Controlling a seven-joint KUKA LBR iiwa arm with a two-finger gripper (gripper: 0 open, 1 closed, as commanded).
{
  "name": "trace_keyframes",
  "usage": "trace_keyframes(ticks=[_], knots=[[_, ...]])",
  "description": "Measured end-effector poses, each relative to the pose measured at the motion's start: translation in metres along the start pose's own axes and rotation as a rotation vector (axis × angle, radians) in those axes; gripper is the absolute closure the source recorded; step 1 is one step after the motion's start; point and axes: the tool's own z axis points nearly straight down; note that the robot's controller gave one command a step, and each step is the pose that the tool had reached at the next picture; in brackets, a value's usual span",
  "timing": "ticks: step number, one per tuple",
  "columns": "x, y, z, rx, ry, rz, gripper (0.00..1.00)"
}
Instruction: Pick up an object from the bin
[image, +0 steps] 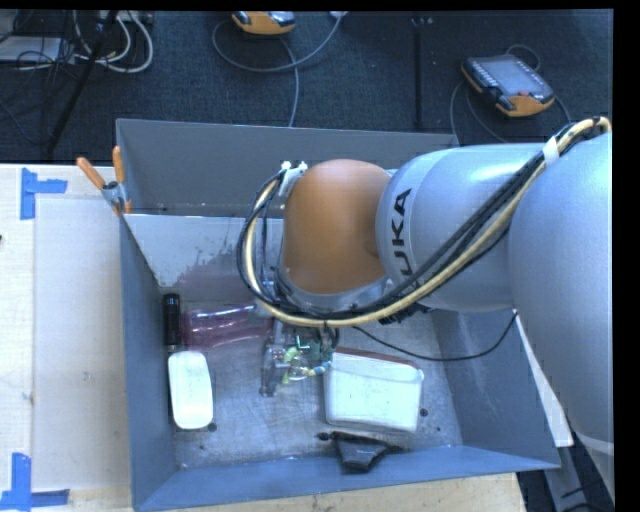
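i am watching the gripper (285, 368) hanging low in the grey metal bin (200, 180), between a pink translucent bottle (215, 323) and a white rectangular box (372, 395); i cannot tell its opening

The arm's orange cover (335, 225) sits right over the middle of the bin (250, 485) — the pink bottle (215, 322) runs under it, right end hidden. The pincer (283, 372) is mostly tucked beneath too. Dark thing (355, 452) by the front wall — can't tell what it is.
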Motion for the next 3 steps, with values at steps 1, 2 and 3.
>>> trace_keyframes(ticks=[1, 2, 3], knots=[[-0.002, -0.001, -0.005, -0.001, -0.007, 0.004, 0.0], [-0.008, -0.074, 0.072, -0.001, -0.011, -0.073, 0.0], [-0.008, -0.075, 0.072, -0.003, -0.013, -0.078, 0.0]])
